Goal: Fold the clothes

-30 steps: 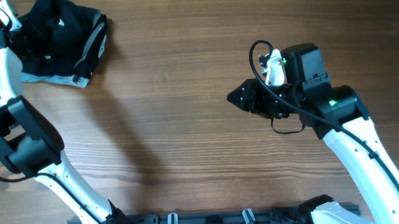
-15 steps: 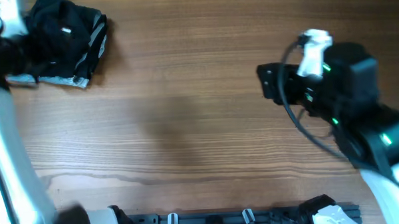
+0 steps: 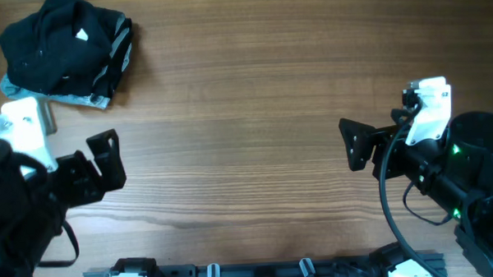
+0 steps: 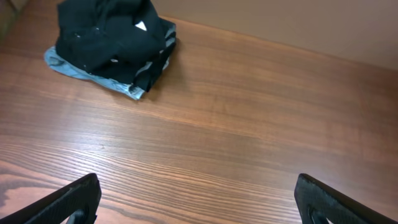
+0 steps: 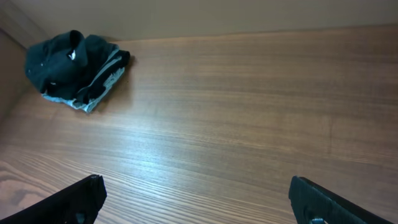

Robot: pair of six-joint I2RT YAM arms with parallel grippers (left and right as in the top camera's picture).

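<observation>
The clothes (image 3: 62, 50) lie as a rumpled black stack with a light grey-blue edge at the table's far left corner. They also show in the left wrist view (image 4: 106, 43) and the right wrist view (image 5: 71, 65). My left gripper (image 3: 107, 162) hovers near the front left, well clear of the stack, open and empty. My right gripper (image 3: 354, 145) sits at the right side, facing left, open with nothing in it. In each wrist view only bare wood lies between the fingertips (image 4: 74, 199) (image 5: 68, 202).
The wooden table (image 3: 246, 114) stretches between the two arms. A black mounting rail (image 3: 259, 274) runs along the front edge. A plain wall (image 4: 311, 18) rises behind the table's far edge.
The left arm has drawn back from the stack toward the front left. The right arm has pulled back to the right and up. Both grippers have opened wide.
</observation>
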